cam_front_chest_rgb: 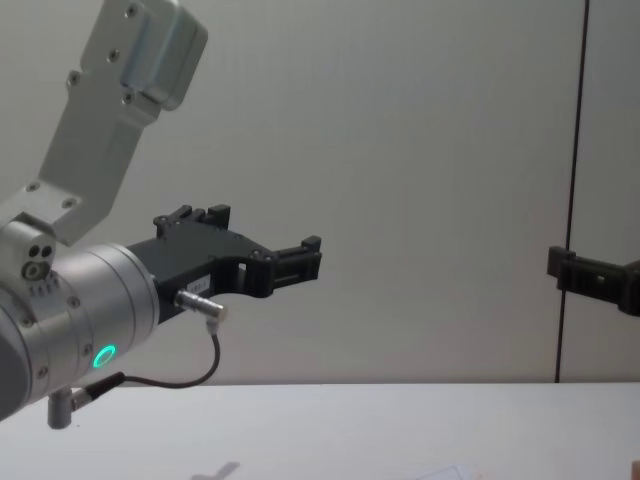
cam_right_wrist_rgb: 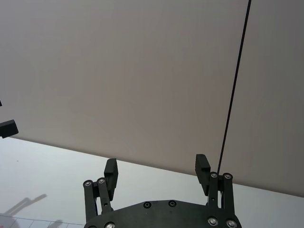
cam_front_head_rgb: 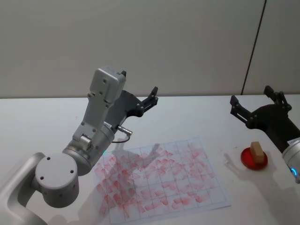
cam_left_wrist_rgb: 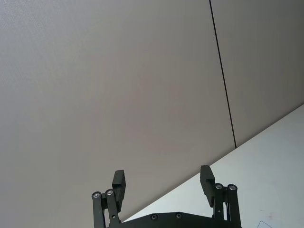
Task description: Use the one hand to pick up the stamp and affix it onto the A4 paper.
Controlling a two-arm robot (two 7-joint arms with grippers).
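The stamp (cam_front_head_rgb: 256,150), a small light-brown wooden block, stands upright on a round red ink pad (cam_front_head_rgb: 248,161) at the table's right. The A4 paper (cam_front_head_rgb: 206,199) lies flat at the table's middle, with a printed grid and many red stamp marks. My right gripper (cam_front_head_rgb: 251,95), on the arm with the blue ring, hovers open and empty above and behind the stamp; its fingers (cam_right_wrist_rgb: 110,172) point toward the wall. My left gripper (cam_front_head_rgb: 139,84) is raised over the paper's far left side, open and empty (cam_left_wrist_rgb: 162,180), on the arm with a green ring (cam_front_chest_rgb: 103,356).
The left arm's silver body (cam_front_head_rgb: 93,131) leans over the paper's left part and throws a shadow on it. A faint grey shadow (cam_front_head_rgb: 228,159) lies left of the ink pad. A plain wall with a dark vertical seam (cam_front_head_rgb: 253,47) stands behind the white table.
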